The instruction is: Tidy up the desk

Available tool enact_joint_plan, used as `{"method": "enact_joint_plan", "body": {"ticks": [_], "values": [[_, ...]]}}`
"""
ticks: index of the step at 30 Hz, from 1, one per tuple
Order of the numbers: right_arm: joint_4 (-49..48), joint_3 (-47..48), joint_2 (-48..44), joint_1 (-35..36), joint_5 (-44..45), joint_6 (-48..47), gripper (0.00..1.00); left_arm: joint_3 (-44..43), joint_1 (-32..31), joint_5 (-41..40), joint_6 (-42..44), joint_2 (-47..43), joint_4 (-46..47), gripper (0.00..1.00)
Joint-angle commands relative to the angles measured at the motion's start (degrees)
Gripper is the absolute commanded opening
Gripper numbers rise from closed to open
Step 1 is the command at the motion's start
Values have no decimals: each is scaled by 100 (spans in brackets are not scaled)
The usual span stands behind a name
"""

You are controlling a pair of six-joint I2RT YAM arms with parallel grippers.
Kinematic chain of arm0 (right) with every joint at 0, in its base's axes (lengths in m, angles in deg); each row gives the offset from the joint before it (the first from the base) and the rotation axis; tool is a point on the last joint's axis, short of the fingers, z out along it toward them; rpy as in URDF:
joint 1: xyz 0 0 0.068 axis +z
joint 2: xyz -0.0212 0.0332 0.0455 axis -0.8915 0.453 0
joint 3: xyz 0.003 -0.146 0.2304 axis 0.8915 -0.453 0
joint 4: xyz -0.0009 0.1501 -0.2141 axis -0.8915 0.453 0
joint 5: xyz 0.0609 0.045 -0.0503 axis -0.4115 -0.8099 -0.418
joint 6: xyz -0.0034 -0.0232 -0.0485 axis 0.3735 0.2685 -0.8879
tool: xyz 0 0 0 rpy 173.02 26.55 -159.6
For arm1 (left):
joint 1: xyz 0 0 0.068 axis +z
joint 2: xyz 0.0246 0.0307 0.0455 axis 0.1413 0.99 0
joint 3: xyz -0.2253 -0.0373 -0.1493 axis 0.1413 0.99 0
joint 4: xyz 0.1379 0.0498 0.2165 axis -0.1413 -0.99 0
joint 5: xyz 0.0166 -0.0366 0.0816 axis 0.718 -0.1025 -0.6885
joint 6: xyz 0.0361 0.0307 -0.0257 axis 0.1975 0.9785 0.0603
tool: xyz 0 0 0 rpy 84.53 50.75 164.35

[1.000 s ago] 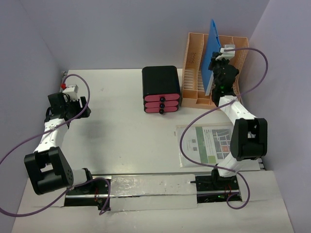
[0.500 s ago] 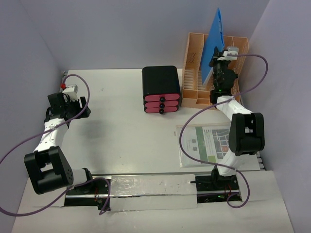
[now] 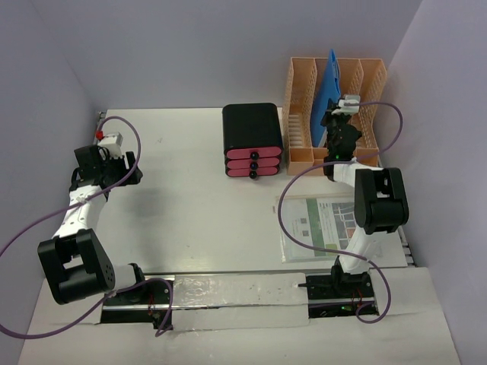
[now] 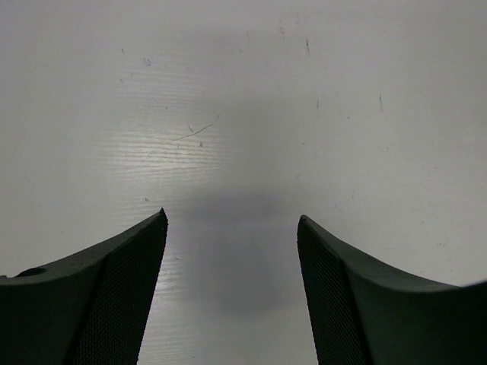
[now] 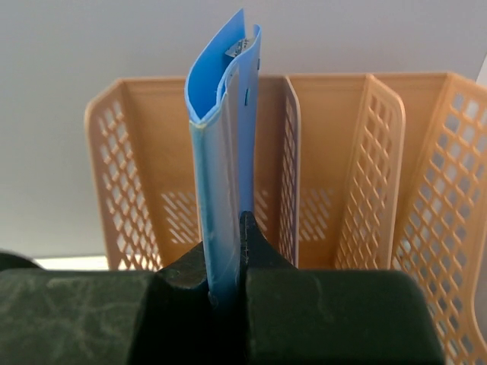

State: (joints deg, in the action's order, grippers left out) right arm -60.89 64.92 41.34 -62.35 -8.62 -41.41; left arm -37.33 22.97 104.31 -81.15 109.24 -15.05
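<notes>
Nearest on the right, a sleeved printed sheet [image 3: 327,224] lies flat on the desk [image 3: 190,220], the white top that runs from the arms' bases to the far wall. Over on the left, the left gripper [image 4: 232,224] hangs above bare tabletop, jaws apart, nothing between them. Further back sits the black drawer box [image 3: 252,141], just left of the orange file rack [image 3: 365,84] in the far right corner. And there's the action: the right gripper [image 5: 226,243] is clamped on the near edge of a blue folder [image 5: 224,144], partway up, holding it upright at the rack's left-hand slots. Which slot it is in, or whether its bottom is in at all, I cannot tell. Here's the danger: the folder's top gapes open and looks floppy, so a leaf could snag a divider and buckle. Press down off-line and the light rack may shift. Let go early and the folder could tip out.
</notes>
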Motion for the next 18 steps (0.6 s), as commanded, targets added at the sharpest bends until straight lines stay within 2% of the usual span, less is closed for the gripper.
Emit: {"method": "enact_joint_plan", "body": {"ticks": [1, 4, 5, 6, 9, 10, 14, 17, 18], "values": [[-569, -366, -489, -27, 172, -70, 0, -158, 45, 252, 84, -18, 109, 76], [-525, -421, -530, -27, 429, -181, 0, -141, 53, 288, 91, -43, 108, 76], [-384, -371, -518, -27, 521, -210, 9, -136, 53, 305, 101, -50, 108, 76], [-235, -318, -508, -27, 607, -222, 23, -129, 57, 325, 109, -63, 105, 76], [227, -188, -602, -27, 857, -84, 79, -141, 70, 405, 126, -106, 62, 75], [550, -116, -652, -27, 900, -19, 86, -149, 63, 427, 126, -107, 33, 76], [1935, 164, -1380, -27, 1179, 846, 95, -200, 62, 524, 148, -105, -78, 75], [3550, 414, -2013, -27, 1856, 1898, 97, -238, 71, 553, 197, -107, -165, 75], [4537, 521, -2171, -27, 2038, 2228, 97, -254, 71, 553, 238, -123, -198, 75]]}}
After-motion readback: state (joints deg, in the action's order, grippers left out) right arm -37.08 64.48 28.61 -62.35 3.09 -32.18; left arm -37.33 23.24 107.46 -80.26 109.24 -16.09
